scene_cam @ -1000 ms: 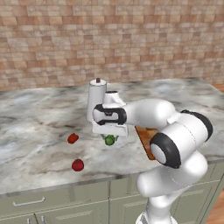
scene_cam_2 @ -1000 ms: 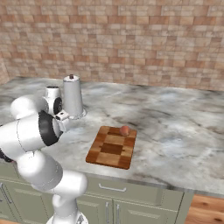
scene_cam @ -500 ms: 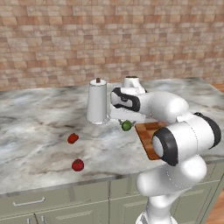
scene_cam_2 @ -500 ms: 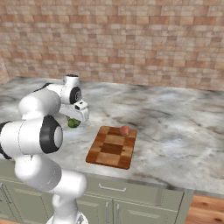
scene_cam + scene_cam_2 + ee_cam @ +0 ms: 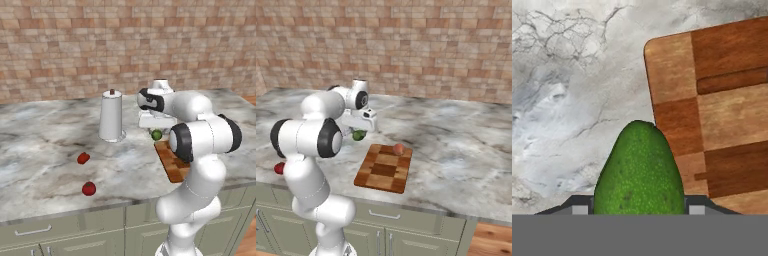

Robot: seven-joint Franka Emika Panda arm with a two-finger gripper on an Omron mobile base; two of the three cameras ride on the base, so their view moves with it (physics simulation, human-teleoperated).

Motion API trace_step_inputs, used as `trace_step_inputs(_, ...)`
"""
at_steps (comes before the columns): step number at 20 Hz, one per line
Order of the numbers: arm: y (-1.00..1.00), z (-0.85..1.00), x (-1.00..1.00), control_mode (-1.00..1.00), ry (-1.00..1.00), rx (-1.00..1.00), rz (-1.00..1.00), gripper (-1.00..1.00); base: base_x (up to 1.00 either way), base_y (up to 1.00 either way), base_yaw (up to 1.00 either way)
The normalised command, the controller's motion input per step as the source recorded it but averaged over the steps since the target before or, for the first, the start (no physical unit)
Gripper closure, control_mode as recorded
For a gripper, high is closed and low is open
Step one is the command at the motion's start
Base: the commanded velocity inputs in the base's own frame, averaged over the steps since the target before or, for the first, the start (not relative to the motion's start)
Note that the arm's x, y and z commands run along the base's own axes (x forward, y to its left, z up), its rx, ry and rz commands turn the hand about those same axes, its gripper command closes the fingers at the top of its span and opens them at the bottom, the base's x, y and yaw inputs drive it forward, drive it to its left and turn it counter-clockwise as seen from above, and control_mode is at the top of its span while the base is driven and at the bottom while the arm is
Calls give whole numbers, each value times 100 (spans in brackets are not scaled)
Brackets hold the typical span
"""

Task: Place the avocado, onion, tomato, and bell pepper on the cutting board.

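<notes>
The hand [image 5: 156, 131] is squeezed shut on the avocado [image 5: 157, 134], up in the air just beside the cutting board's [image 5: 383, 171] edge. If it lets go now, the avocado could fall on the counter [image 5: 45, 150] and roll off. The onion [image 5: 399, 149] sits on the board and might get bumped.

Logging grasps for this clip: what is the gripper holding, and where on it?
The gripper is shut on the avocado, its fingers at the fruit's two sides near the wide end, narrow end pointing away.
</notes>
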Motion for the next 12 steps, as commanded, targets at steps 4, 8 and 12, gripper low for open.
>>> trace_step_inputs(4, -47, 0, 2, -100, 9, 0, 11, 100, 0, 0, 0)
trace_step_inputs(8, -24, -24, -16, -100, 4, 0, 10, 100, 0, 0, 0)
trace_step_inputs(12, -20, -50, -11, -100, 0, 0, 9, 100, 0, 0, 0)
